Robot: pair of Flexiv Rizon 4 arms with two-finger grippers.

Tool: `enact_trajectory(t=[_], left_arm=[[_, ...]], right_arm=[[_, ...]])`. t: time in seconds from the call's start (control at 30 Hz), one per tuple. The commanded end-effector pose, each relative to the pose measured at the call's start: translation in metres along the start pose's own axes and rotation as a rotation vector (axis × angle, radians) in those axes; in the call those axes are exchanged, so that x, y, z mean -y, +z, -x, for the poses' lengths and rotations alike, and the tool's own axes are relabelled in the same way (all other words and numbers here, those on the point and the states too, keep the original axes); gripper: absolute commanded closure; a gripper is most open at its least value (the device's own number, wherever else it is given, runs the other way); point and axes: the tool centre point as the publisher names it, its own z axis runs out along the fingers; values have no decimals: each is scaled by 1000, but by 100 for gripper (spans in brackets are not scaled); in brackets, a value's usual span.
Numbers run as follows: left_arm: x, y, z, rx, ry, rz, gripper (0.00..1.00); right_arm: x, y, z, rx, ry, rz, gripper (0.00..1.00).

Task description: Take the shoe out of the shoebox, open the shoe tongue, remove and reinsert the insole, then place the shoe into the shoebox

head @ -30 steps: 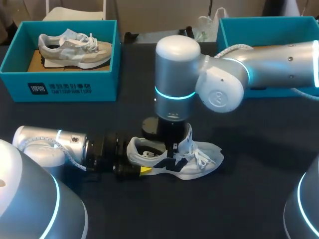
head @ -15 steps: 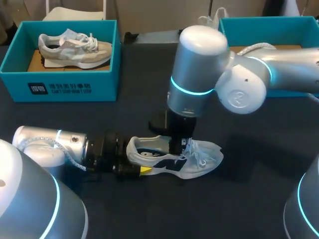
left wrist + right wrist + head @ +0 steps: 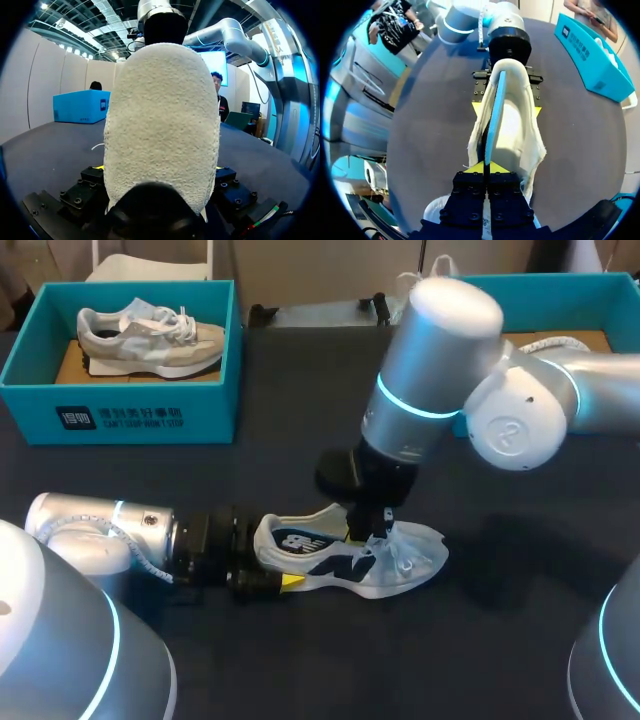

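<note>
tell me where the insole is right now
Head view, table's near middle: the insole sits partly lifted out of the shoe, pinched in the right gripper.

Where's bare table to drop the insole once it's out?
Bare table between the left shoebox and the shoe; also the strip on the robot's side of the shoe, and right of its toe, this side of the right shoebox. Crowded at the shoe: left hand clamps the heel, right hand pinches the insole.
</note>
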Motion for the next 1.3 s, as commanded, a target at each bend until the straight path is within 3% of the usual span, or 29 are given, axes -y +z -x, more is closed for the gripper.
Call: enact_trajectory(t=[0.03, 0.3, 0.5, 0.53, 0.57, 0.6, 0.7, 1.0, 1.3], left_arm=[[-5, -1, 1, 4, 0, 0, 100], [-5, -1, 1, 4, 0, 0, 100], [-5, -1, 1, 4, 0, 0, 100], [-5, -1, 1, 4, 0, 0, 100], [-5, -1, 1, 4, 0, 0, 100], [-5, -1, 1, 4, 0, 0, 100], [-5, -1, 1, 4, 0, 0, 100], [-5, -1, 1, 4, 0, 0, 100], [-5, -1, 1, 4, 0, 0, 100]], right_arm=[[-3, -9, 3, -2, -30, 4, 100], [-5, -15, 11, -39, -70, 26, 100], [-12, -15, 13, -64, -63, -29, 100], [-13, -15, 13, -64, -66, -30, 94], [-14, -14, 13, -67, -60, -39, 75], [-15, -14, 13, -69, -56, -43, 67], [-16, -13, 12, -71, -44, -50, 57], [-22, -16, 8, -62, -11, -52, 55], [-28, -10, 9, -87, 24, -4, 60]])
